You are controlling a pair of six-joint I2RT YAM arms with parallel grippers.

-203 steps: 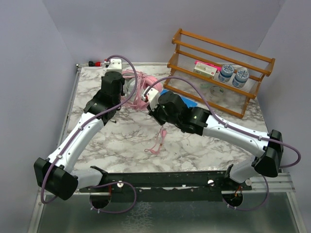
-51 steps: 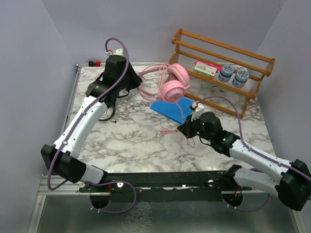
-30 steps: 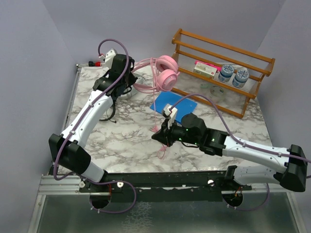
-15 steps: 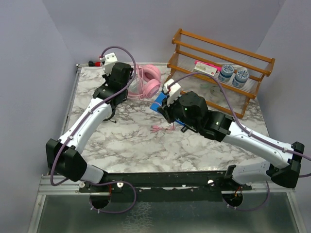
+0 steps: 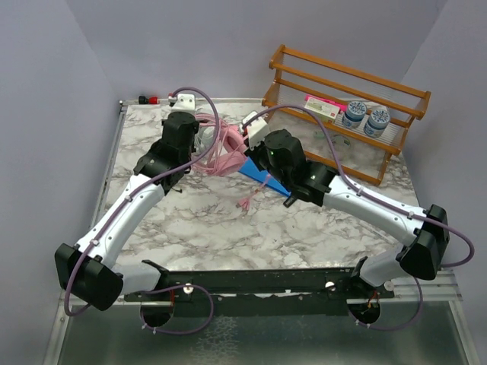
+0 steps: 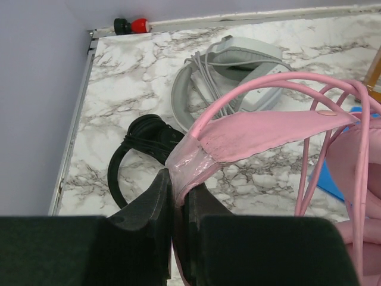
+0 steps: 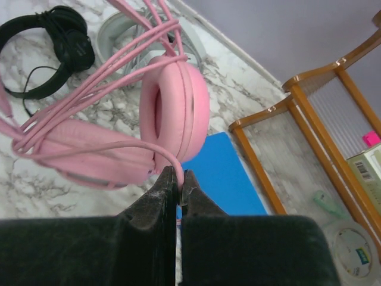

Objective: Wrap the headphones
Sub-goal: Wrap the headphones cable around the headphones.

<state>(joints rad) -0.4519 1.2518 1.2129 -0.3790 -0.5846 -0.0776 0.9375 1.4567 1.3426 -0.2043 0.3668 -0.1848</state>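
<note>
The pink headphones (image 5: 222, 143) hang between both grippers at the back middle of the table. My left gripper (image 6: 177, 185) is shut on their pink headband (image 6: 262, 131). My right gripper (image 7: 178, 176) is shut on the pink cable (image 7: 107, 149), which loops several times round the pink ear cup (image 7: 175, 107). The cable's loose end (image 5: 246, 201) trails on the marble. The black headphones (image 6: 146, 143) lie below the left gripper; they also show in the right wrist view (image 7: 50, 44). The grey-white headphones (image 6: 232, 65) lie behind with their grey cable.
A blue flat sheet (image 7: 220, 179) lies under the right gripper. A wooden rack (image 5: 342, 106) with jars and a box stands at the back right. A red and green plug (image 6: 132, 25) sits at the back left corner by the wall.
The left gripper still holds the pink headphones high at the back of the table. The right gripper moved from the front up to the headphones, carrying the cable round them.
</note>
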